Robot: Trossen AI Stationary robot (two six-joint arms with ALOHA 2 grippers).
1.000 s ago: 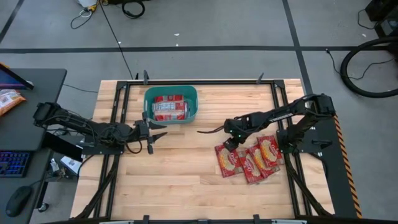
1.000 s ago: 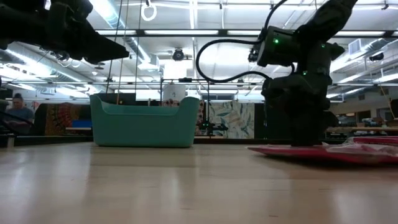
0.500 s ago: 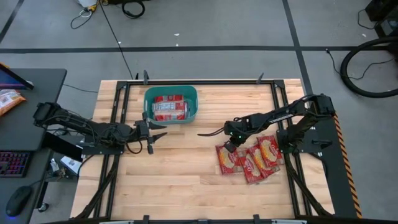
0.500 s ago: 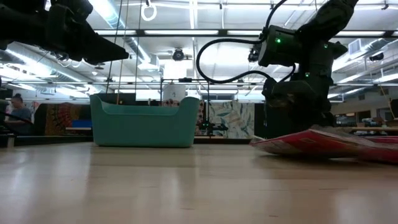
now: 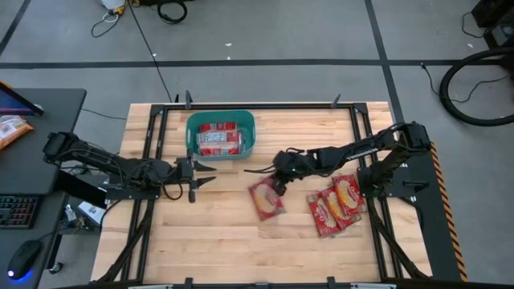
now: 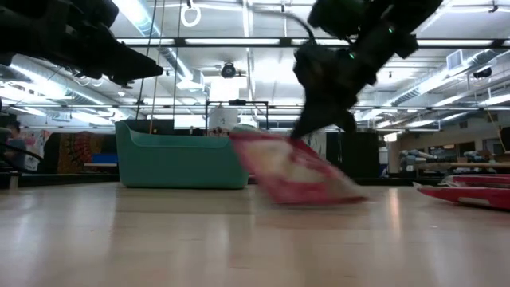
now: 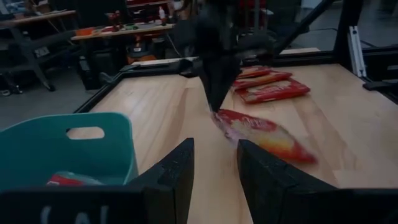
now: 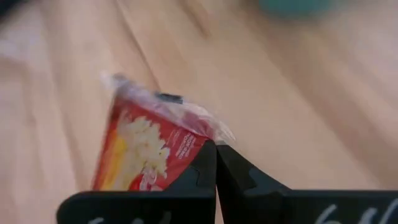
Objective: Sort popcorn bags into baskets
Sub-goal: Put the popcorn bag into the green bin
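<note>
The teal basket (image 5: 251,136) stands at the table's far middle with red popcorn bags (image 5: 218,138) lying in it. My right gripper (image 5: 279,180) is shut on one red popcorn bag (image 5: 267,200) at mid-table, to the right of and nearer than the basket. Three more bags (image 5: 336,205) lie flat on the wood at the right. My left gripper (image 5: 197,170) hovers open just on the near side of the basket, pointing right, with nothing between its fingers (image 7: 186,171). My right gripper pinches the bag's crimped end (image 8: 200,132), near one corner, between its two shut fingers. The fingers come from above, slanting in from the table's right. The bag hangs tilted below them (image 6: 293,171). Whether its low end touches the wood I cannot tell.
Black frame rails (image 5: 152,144) run along the table's left, right and far sides. Bare wood lies between the held bag and the basket. A dark desk (image 5: 40,120) with an orange snack bag (image 5: 12,128) stands left of the table.
My right gripper has shut on the leftmost of the four bags at the right, tipped its end up off the wood, then swung toward the table's left with it. The bag now hangs tilted at mid-table, apart from the three that stayed flat.
</note>
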